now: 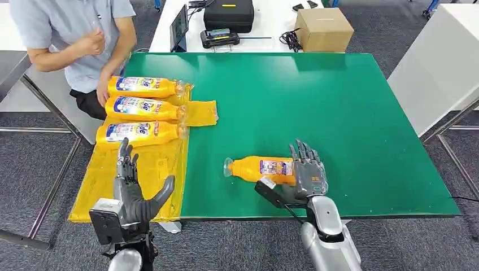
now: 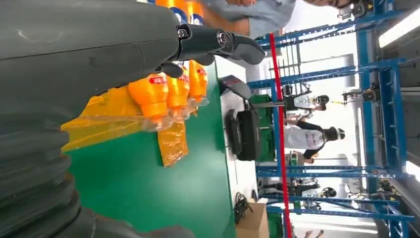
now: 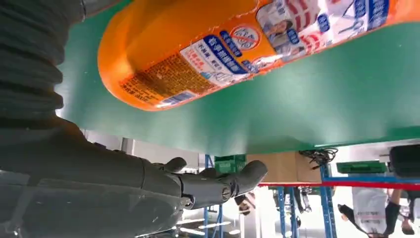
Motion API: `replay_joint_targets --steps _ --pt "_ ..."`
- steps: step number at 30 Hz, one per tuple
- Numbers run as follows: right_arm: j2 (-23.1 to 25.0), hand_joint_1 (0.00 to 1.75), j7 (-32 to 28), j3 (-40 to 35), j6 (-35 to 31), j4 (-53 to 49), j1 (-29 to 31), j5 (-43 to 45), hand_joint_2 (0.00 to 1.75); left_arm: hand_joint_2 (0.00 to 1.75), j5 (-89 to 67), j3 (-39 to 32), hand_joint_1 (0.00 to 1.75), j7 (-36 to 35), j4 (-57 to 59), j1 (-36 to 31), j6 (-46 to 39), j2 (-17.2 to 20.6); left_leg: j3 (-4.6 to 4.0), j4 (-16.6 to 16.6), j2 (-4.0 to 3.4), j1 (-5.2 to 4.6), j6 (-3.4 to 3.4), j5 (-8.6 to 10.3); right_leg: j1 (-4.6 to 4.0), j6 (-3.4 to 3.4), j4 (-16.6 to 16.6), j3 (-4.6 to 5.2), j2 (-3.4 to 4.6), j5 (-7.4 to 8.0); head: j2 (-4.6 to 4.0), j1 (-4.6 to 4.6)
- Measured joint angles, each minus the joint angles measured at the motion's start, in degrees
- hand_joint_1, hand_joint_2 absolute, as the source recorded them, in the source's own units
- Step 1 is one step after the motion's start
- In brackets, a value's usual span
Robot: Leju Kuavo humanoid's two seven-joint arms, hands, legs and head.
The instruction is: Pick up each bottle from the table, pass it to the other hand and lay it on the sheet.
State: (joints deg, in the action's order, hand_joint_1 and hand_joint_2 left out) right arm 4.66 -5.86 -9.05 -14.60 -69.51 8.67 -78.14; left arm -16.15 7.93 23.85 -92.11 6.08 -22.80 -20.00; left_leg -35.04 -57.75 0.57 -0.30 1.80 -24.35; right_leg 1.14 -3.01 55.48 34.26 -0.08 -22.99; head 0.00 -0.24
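At far left, a person (image 1: pixel 73 39) in a grey shirt sits at the table's corner. The left hand (image 1: pixel 133 183) hovers open, fingers spread, over the yellow sheet (image 1: pixel 141 175), on which three orange bottles (image 1: pixel 144 108) lie side by side. Farther right, a fourth orange bottle (image 1: pixel 262 168) lies on its side on the green table (image 1: pixel 339 113); the right hand (image 1: pixel 308 169) hovers above its base end, fingers extended, not wrapped around it.

Head cam: high, looking down on green surface (image 1: pixel 339 113). Wrist cams: close, low along the same surface (image 2: pixel 148 188), turned.
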Motion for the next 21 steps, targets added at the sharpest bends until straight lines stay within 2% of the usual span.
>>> replay_joint_targets --steps 10,21 --pt "-0.2 0.0 0.0 -0.7 1.5 2.2 0.7 1.6 1.75 1.75 -1.9 0.4 0.0 -1.7 0.1 -0.2 1.1 0.0 0.0 0.0 0.01 0.0 0.0 0.0 0.0 0.0 0.0 0.0 0.0 0.0 0.0 0.0" --pt "-1.4 0.0 0.2 -5.8 5.8 0.3 0.2 4.7 1.75 1.75 -5.9 0.7 0.0 -4.5 0.1 -0.1 2.2 0.0 0.0 0.0 -0.01 0.0 0.0 0.0 0.0 0.0 0.0 0.0 0.0 0.0 0.0 0.0"
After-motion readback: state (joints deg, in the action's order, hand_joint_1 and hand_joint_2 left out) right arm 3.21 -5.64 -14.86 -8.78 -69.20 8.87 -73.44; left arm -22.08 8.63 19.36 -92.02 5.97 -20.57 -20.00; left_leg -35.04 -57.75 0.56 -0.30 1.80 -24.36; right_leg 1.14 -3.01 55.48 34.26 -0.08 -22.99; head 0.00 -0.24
